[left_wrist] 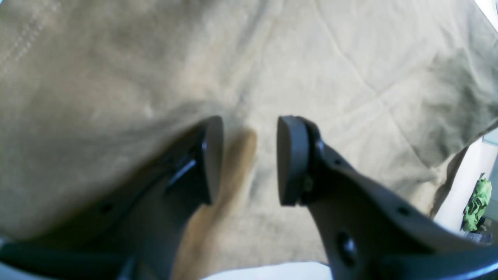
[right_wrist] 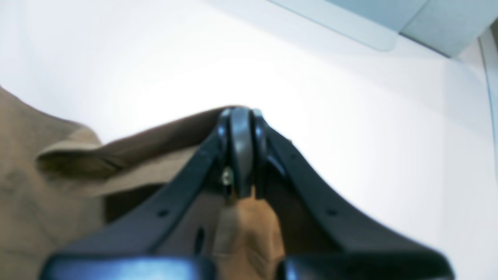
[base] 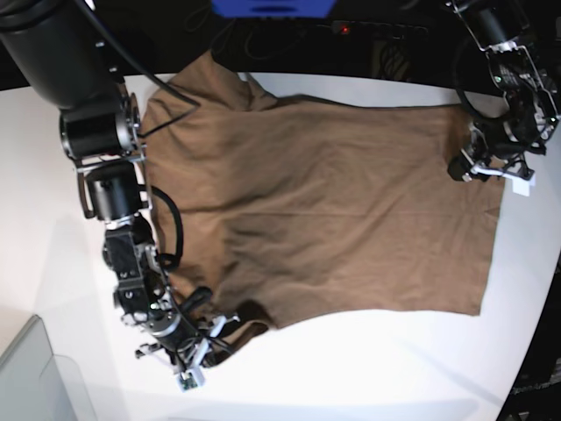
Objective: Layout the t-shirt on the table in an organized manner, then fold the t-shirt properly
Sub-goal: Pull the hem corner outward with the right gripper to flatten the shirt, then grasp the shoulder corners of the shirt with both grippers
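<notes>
The tan-brown t-shirt [base: 324, 202] lies spread flat on the white table [base: 368, 360], with one sleeve toward the far left. My right gripper [base: 230, 326] is at the shirt's near left corner. In the right wrist view this gripper [right_wrist: 241, 114] is shut on the t-shirt [right_wrist: 23, 175], with cloth pinched between the jaws and a lifted fold beside them. My left gripper [base: 473, 167] hovers over the shirt's right edge. In the left wrist view it [left_wrist: 249, 128] stands open just above the wrinkled cloth [left_wrist: 155, 58], with nothing between its fingers.
A grey translucent bin [base: 26, 368] sits at the near left corner, also visible as the bin [right_wrist: 389, 19] in the right wrist view. The table's curved edge [base: 535, 289] runs close to the shirt's right side. A green object [left_wrist: 476, 202] lies beyond the table.
</notes>
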### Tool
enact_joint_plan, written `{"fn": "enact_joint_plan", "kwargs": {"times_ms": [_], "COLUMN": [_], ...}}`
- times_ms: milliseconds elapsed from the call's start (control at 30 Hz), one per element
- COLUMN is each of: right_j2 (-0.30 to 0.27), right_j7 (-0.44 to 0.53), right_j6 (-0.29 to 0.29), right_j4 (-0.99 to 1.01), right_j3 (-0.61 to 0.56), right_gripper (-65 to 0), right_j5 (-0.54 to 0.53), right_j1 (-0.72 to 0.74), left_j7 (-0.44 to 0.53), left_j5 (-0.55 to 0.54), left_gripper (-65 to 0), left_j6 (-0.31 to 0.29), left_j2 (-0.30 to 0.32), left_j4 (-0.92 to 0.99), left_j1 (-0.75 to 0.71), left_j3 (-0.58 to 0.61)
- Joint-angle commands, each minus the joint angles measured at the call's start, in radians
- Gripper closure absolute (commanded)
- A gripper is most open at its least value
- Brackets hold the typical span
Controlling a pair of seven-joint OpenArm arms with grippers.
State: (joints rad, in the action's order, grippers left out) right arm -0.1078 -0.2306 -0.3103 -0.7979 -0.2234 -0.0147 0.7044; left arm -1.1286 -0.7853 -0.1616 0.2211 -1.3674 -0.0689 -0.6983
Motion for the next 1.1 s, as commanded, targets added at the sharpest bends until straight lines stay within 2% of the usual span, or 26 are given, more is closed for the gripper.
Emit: {"fn": "enact_joint_plan", "kwargs": {"times_ms": [0, 67, 200, 333, 400, 467, 633, 733, 833, 933, 1067], "right_j2": [0.000, 0.001, 0.029, 0.032, 0.030, 0.029, 0.030, 0.029, 0.023, 0.007, 0.009], "right_j7": [0.044, 0.056, 0.099, 0.118, 0.116, 0.106, 0.086, 0.084, 0.084, 0.084, 0.084], "right_j6": [0.003, 0.003, 0.004, 0.004, 0.006, 0.007, 0.127, 0.127, 0.127, 0.127, 0.127], "right_j4": [0.013, 0.065, 0.094, 0.093, 0.093, 0.096, 0.088, 0.044, -0.116, -0.331, -0.556], "right_j3": [0.003, 0.002, 0.002, 0.003, 0.005, 0.014, 0.098, 0.124, 0.132, 0.134, 0.135], "right_gripper": [0.0, -1.5, -16.7, -33.3, -39.0, -41.8, -42.3, -42.2, -41.9, -36.9, -23.3], "right_j5": [-0.008, -0.008, -0.008, -0.011, -0.012, -0.012, -0.008, -0.009, -0.008, -0.008, -0.012], "right_j1": [0.048, 0.062, 0.065, 0.064, 0.064, 0.064, -0.024, -0.111, -0.269, -0.435, -0.607], "left_j7": [0.003, 0.003, 0.003, 0.003, 0.003, 0.003, 0.003, -0.003, -0.001, -0.006, -0.009], "left_j5": [-0.015, -0.015, -0.015, -0.015, -0.015, -0.015, -0.024, -0.024, -0.026, -0.076, -0.201], "left_gripper": [-23.0, -23.0, -23.0, -23.0, -23.0, -23.0, -23.0, -23.0, -23.0, -23.0, -23.0], "left_j6": [-0.006, -0.006, -0.006, -0.006, -0.006, -0.006, -0.006, -0.006, -0.006, -0.006, -0.006], "left_j2": [0.018, 0.018, 0.018, 0.019, 0.019, 0.019, 0.019, 0.021, 0.022, 0.010, 0.002], "left_j4": [-0.016, -0.016, -0.016, -0.017, -0.019, -0.019, -0.027, -0.027, -0.059, -0.160, -0.257], "left_j1": [0.013, 0.013, 0.013, 0.014, 0.014, 0.014, 0.022, 0.054, 0.056, 0.054, 0.031], "left_j3": [-0.004, -0.004, -0.002, -0.002, -0.002, -0.004, -0.004, -0.005, -0.008, -0.059, -0.097]}}
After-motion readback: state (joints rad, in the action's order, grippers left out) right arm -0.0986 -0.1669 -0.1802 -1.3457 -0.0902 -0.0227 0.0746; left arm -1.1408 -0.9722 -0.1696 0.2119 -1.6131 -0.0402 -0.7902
